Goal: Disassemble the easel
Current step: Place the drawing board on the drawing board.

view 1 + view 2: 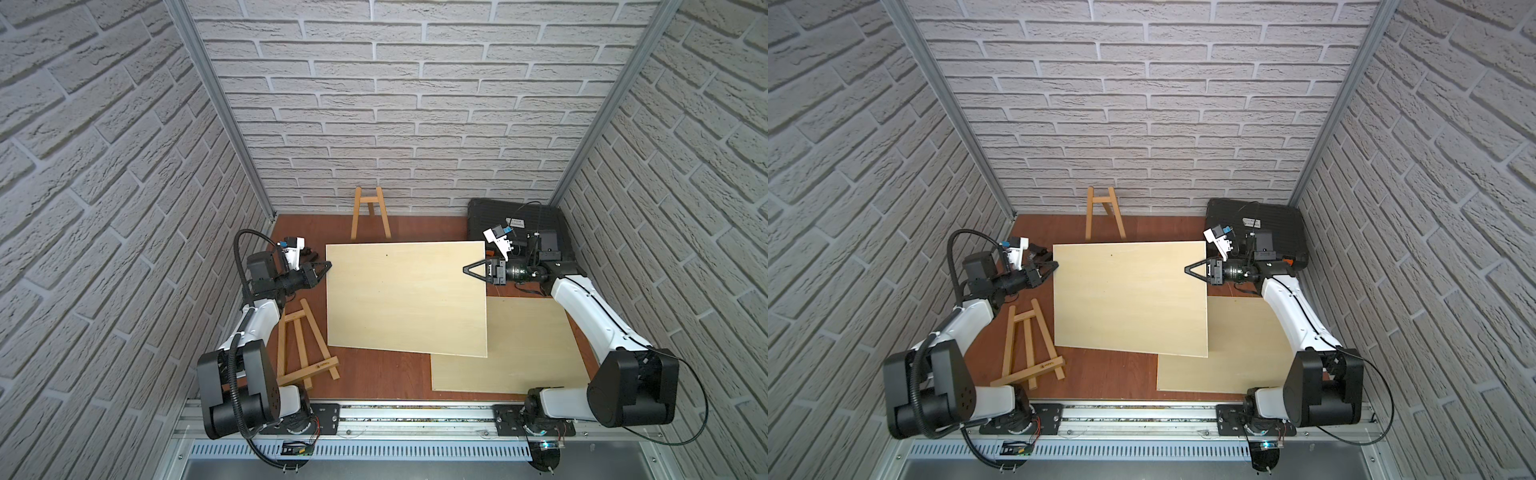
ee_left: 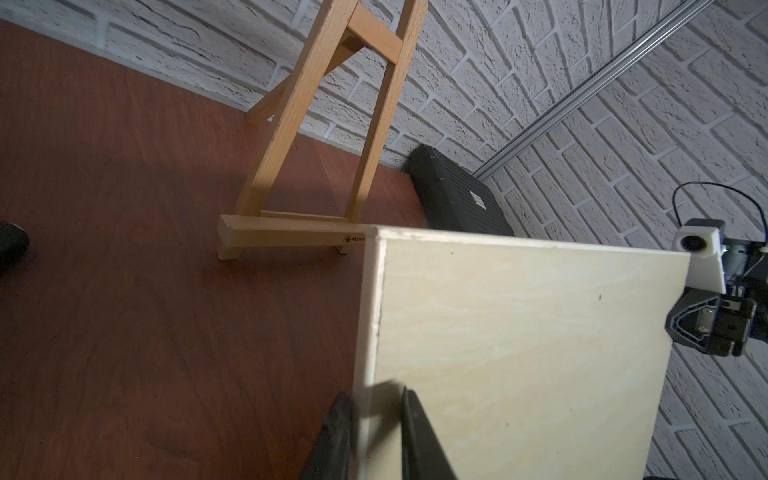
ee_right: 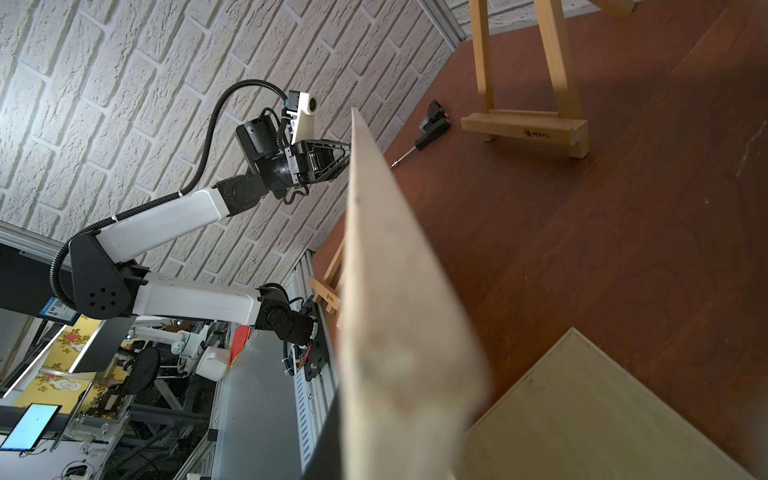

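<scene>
The left gripper (image 1: 326, 265) is closed narrow on the left edge of the board (image 1: 405, 297), one finger on each face, as the left wrist view shows. Near that arm a flat easel (image 1: 301, 340) lies on the table (image 1: 374, 378), legs folded together. A screwdriver (image 3: 432, 129) lies on the table behind the left gripper, right beside another small black object.

The board hangs between the two arms, clear of the table. Just past its far edge the standing easel (image 1: 370, 212) is upright against the back wall, with its ledge facing the board. The board's corner hides part of that ledge, but nothing seems to rest on it.

The right gripper (image 1: 467, 269) is clamped tight on the board's right edge. Below it a second board (image 1: 519, 357) lies flat at the front right, partly under the held one. A black case (image 1: 486, 216) sits in the rear right corner.

The step in hand looks like carrying the board away from the standing easel. Next, both arms would likely lower together and keep the board level, probably onto the second board. Both would then let go before either arm pulls back. After that, the standing easel would still need folding and laying down.
</scene>
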{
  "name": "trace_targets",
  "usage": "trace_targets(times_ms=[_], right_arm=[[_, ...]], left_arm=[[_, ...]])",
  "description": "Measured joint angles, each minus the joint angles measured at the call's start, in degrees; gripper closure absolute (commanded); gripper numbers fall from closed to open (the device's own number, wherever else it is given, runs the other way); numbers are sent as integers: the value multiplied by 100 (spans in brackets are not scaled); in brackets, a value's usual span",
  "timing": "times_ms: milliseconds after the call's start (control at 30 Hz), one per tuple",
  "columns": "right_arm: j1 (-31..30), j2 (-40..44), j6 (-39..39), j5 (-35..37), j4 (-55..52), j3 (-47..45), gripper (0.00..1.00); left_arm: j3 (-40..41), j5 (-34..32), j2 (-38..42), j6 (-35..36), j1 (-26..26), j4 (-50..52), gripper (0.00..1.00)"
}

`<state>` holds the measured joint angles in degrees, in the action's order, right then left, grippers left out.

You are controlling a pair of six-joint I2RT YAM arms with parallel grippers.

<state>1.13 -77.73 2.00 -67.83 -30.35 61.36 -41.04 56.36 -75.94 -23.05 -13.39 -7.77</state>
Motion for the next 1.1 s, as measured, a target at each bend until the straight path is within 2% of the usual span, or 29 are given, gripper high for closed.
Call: trace_targets(times_ms=[167, 367, 700, 767, 833, 900, 1100], right_arm=[[205, 70, -223, 35, -407, -232, 93], [514, -243, 299, 243, -761, -651, 90], [713, -610, 448, 289, -992, -802, 90], [752, -693, 446, 313, -1099, -793, 89], [791, -741, 446, 334, -1198, -791, 87], [813, -748, 422, 387, -1281, -780, 85], [815, -907, 313, 737, -1547, -627, 84]], left_arm=[[352, -90, 2, -85, 90, -37, 100], [385, 505, 94, -260, 455, -378, 100], [361, 476, 96, -142, 815, -120, 100], [269, 343, 94, 4, 828, 164, 88], [85, 127, 63, 184, 828, 505, 69], [-122, -68, -52, 315, 828, 778, 59], [-295, -625, -553, 575, 905, 1342, 53]])
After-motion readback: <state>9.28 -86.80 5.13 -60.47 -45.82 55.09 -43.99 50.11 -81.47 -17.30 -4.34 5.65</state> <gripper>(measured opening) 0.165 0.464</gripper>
